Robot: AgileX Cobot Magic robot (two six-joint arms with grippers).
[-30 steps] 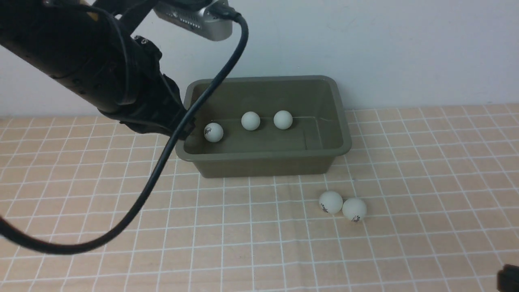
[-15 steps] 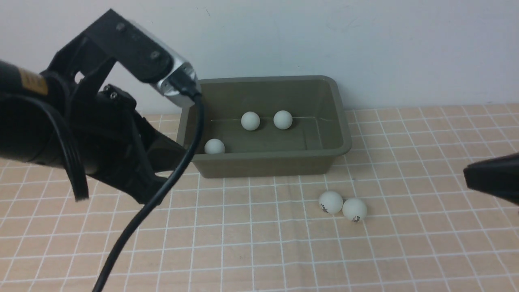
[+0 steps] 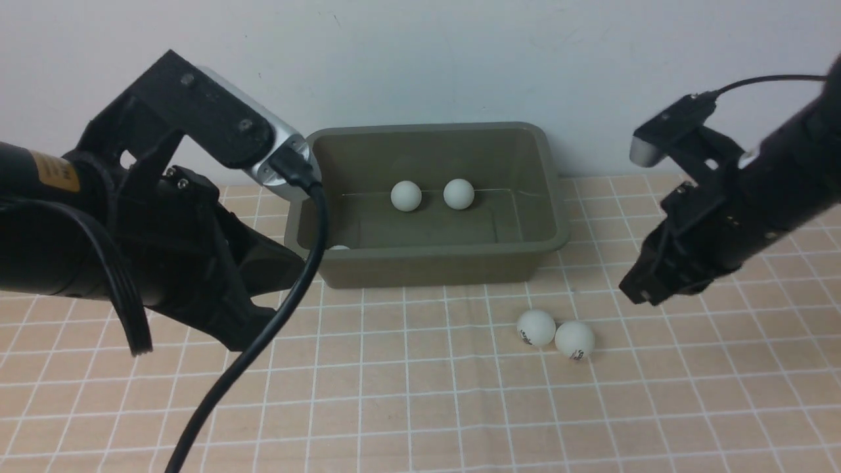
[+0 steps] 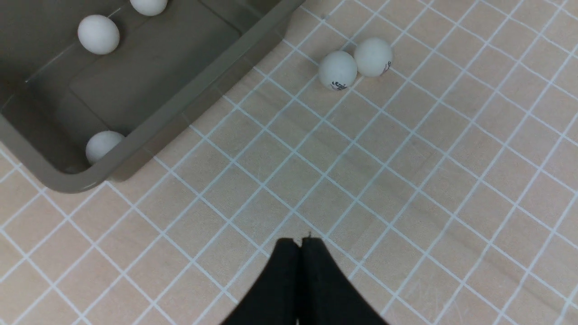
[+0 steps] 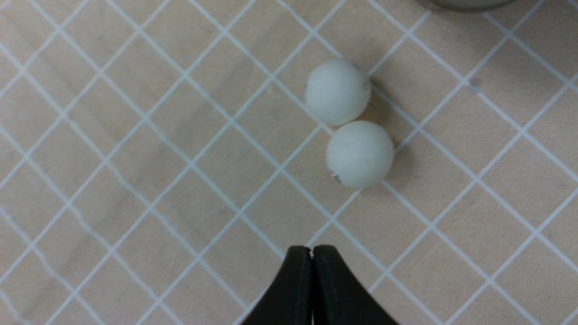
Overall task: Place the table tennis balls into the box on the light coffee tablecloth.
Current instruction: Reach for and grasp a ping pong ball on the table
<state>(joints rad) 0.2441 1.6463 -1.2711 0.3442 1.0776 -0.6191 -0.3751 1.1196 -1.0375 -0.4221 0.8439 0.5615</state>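
The rounded rectangular plastic box is olive-green. The small round table tennis balls are matte white, some with dark printed logos. The woven tablecloth is peach-tan with a thin white grid. The left tool and right tool are black.

Surface: a light peach-tan cloth with a grid of thin white lines, spread flat over the whole support and reaching back to the pale wall; some grid lines run slightly wavy.
Container: a rectangular olive-green plastic tub with rounded corners and a flared rim, upright on the cloth at the back, long side toward the front camera, close to the wall.
Loose items: two small matte white balls on the cloth, in front of the tub's right end, near it but apart.
Left ball: dark print low on its side, touching its neighbour.
Right ball: slightly nearer the front camera, dark print low down.
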